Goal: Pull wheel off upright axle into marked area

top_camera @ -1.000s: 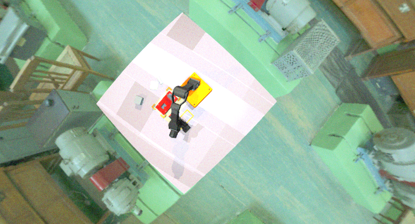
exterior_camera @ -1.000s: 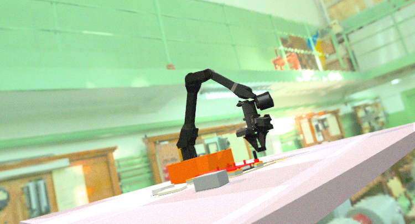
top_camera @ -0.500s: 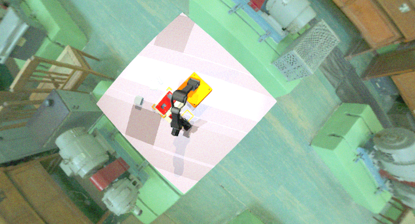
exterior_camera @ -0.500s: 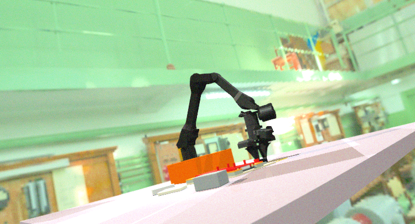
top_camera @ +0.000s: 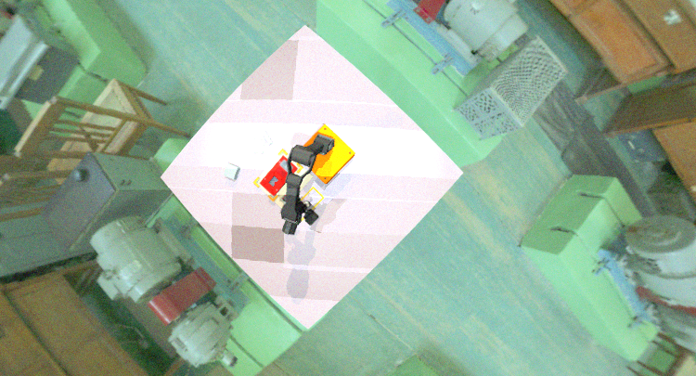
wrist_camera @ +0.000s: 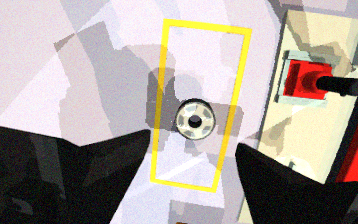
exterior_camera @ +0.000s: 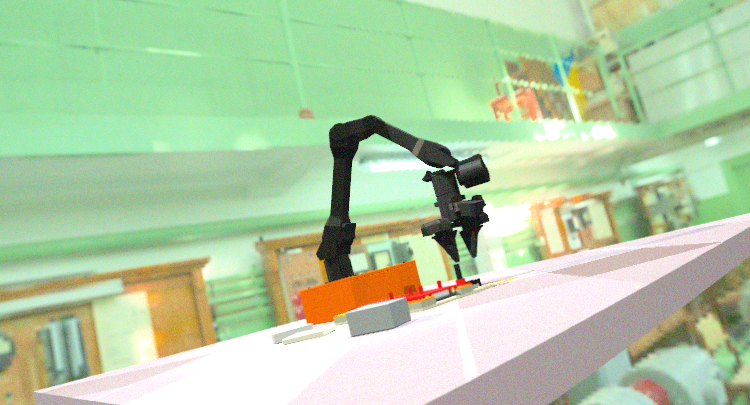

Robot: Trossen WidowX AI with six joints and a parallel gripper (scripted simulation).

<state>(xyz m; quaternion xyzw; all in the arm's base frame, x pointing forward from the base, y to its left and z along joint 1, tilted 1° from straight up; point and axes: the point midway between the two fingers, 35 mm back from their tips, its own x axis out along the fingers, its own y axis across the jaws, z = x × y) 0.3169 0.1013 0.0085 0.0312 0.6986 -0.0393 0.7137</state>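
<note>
The wheel (wrist_camera: 195, 120), a pale disc with a dark hub, lies flat on the table inside the yellow marked rectangle (wrist_camera: 202, 30) (top_camera: 321, 196). My gripper (wrist_camera: 193, 142) (exterior_camera: 464, 253) (top_camera: 302, 214) is open and hangs above the wheel, with its dark fingers spread to either side and clear of it. The black upright axle (wrist_camera: 341, 85) (exterior_camera: 457, 271) stands bare in its red mount, to the right of the rectangle in the wrist view. In the top and exterior views the wheel is hidden or too small to make out.
A red fixture board (top_camera: 272, 176) lies beside the axle mount. The arm stands on an orange base block (top_camera: 336, 161) (exterior_camera: 361, 292). A grey block (top_camera: 232, 171) (exterior_camera: 377, 315) and a flat white piece (exterior_camera: 298, 333) lie further off on the pink table.
</note>
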